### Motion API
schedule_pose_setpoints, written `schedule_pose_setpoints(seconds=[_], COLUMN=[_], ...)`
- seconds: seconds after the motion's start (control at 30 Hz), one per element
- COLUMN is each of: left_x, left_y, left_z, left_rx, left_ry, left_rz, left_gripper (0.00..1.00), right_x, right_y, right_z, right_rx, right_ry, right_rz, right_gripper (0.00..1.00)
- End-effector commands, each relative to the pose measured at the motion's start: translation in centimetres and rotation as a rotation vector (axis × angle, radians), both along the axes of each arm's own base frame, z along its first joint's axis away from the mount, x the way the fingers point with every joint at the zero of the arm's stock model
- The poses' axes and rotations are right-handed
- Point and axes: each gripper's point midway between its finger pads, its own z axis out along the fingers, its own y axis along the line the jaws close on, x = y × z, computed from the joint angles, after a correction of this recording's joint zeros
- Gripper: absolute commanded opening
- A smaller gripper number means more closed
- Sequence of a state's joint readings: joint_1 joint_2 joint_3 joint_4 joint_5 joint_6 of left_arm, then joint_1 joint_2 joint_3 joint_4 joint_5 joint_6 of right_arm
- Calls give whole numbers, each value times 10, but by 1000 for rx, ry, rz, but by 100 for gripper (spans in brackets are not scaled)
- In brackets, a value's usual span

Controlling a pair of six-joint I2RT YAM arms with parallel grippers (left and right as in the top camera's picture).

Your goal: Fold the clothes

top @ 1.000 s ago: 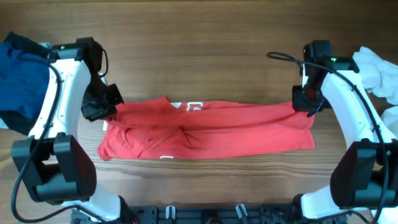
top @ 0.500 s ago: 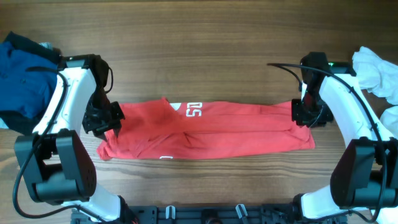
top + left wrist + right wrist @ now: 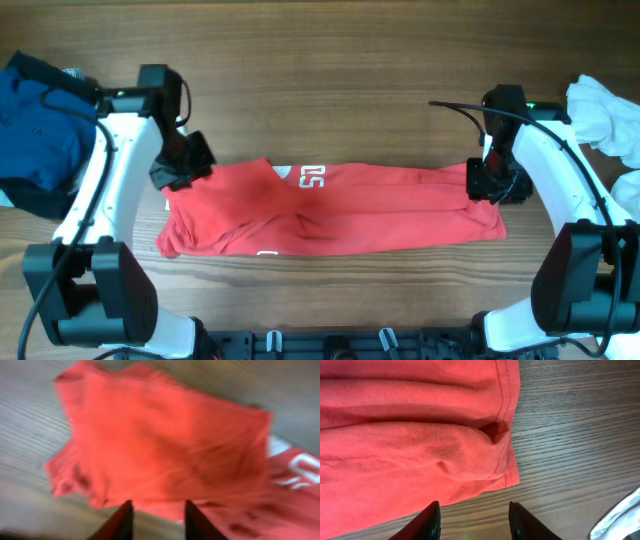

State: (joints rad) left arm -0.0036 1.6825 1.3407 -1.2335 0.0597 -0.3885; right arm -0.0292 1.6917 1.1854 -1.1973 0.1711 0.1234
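The red cotton T-shirt (image 3: 330,208), white print at its upper edge, lies folded into a long band across the middle of the brown wooden desk (image 3: 330,80); the left pincer (image 3: 157,510) hangs over its sleeve end, fingers spread and empty, though that view is blurred; the right pincer (image 3: 474,510) hangs over the hem end, likewise spread, gripping nothing. The cloth looks light, soft and limp; it will likely sag and crease wherever unsupported; pinching both layers at the stitched hem corner and the shoulder edge seems best; a single layer may slide off.
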Motion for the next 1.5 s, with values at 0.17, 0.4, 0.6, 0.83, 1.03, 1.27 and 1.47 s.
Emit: schedule_pose_setpoints(seconds=[0.17,0.4,0.6,0.83,1.03,1.27,1.47], left_x=[55,67,76,73,71,63,40], left_y=[-79,-92,-94,-103,-99,-97,-92], left_z=[-6,-72,-87,-105,-113,-107,-33], left_rx=[-96,-91,-93,-65,-21,-13,-28], left_ry=[-191,-81,-95,-69,-60,-35,-90], left_rz=[4,57,54,23,15,12,8], left_gripper=[48,51,51,50,39,4,4], right_x=[3,3,3,3,3,3,3], right_y=[3,3,3,3,3,3,3], right_z=[-5,-5,-5,-5,-5,-5,-5], right_rx=[21,21,21,21,21,21,20], right_ry=[-6,-6,-7,-6,-6,-6,-7], right_rz=[-24,-24,-24,-24,-24,-24,-23], right_gripper=[46,46,46,46,46,46,46])
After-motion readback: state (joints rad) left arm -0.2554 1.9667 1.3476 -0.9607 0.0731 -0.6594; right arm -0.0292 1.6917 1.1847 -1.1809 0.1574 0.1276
